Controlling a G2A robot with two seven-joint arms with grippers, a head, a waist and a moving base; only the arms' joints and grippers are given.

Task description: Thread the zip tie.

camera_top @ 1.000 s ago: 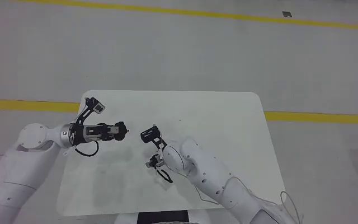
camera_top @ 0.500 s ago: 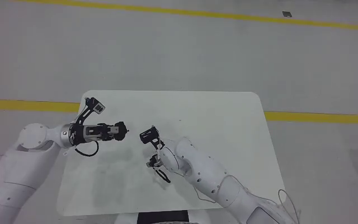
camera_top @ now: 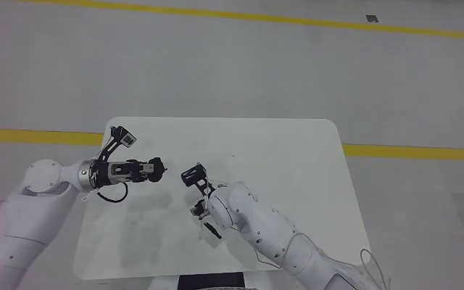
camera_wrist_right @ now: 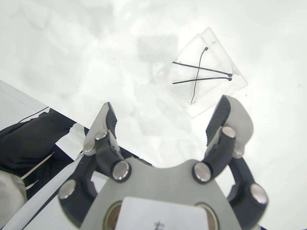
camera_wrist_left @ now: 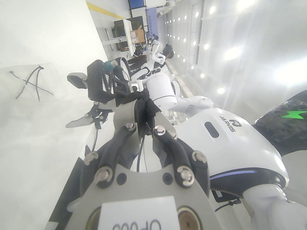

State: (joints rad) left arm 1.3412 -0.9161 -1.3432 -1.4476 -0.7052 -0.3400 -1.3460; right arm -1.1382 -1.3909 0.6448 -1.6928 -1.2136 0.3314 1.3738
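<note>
Three black zip ties [camera_wrist_right: 200, 72] lie crossed in a shallow clear tray [camera_wrist_right: 236, 86] on the white table [camera_top: 290, 167]. My right gripper [camera_wrist_right: 166, 102] hangs open just above the table beside the tray, nothing between its fingers [camera_wrist_right: 110, 118]. The left wrist view shows that same open gripper [camera_wrist_left: 81, 101] with the tray's ties [camera_wrist_left: 31, 84] beyond it. My left gripper [camera_wrist_left: 144, 99] is held above the table's left part [camera_top: 158, 167], pointing toward the right arm. It is shut on a thin black zip tie [camera_wrist_left: 140, 149] that trails back between its fingers.
The table's front edge [camera_wrist_right: 72, 126] runs some way behind the right gripper. The far and right parts of the tabletop [camera_top: 304, 145] are bare. Grey floor with a yellow line [camera_top: 406, 151] surrounds the table.
The right arm has swung its forearm a little and its gripper has edged slightly toward the table's front. The left arm has kept still.
</note>
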